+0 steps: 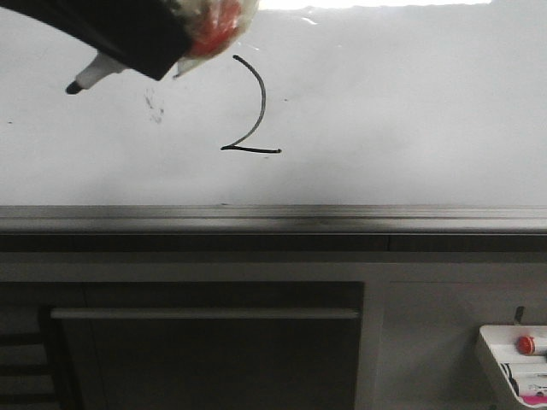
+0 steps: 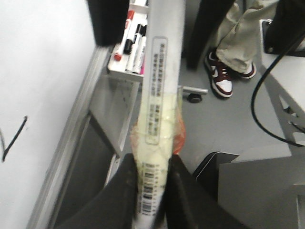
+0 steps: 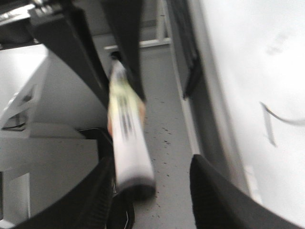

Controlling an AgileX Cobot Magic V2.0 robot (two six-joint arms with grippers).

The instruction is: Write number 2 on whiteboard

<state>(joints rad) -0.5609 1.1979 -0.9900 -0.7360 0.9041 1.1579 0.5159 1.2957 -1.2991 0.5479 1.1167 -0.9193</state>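
The number 2 (image 1: pixel 252 107) is a thin black arc with a flat base on the whiteboard (image 1: pixel 410 111). Part of it shows in the left wrist view (image 2: pixel 12 138) and the right wrist view (image 3: pixel 281 119). My left gripper (image 2: pixel 150 162) is shut on a white marker (image 2: pixel 159 86) wrapped in yellowish tape. In the front view the marker's black nib (image 1: pixel 75 86) pokes out from under a black gripper finger at the top left, left of the figure. My right gripper (image 3: pixel 152 162) is open, and the marker's dark end (image 3: pixel 136 183) lies between its jaws, near one finger.
A grey rail (image 1: pixel 273 218) runs under the board, with a dark cabinet (image 1: pixel 205 350) below. A white marker tray (image 1: pixel 513 359) hangs at the lower right and also shows in the left wrist view (image 2: pixel 131 52). A person's shoes (image 2: pixel 221 76) and a black cable (image 2: pixel 257 109) are on the floor. Smudge specks (image 1: pixel 154 107) lie left of the figure.
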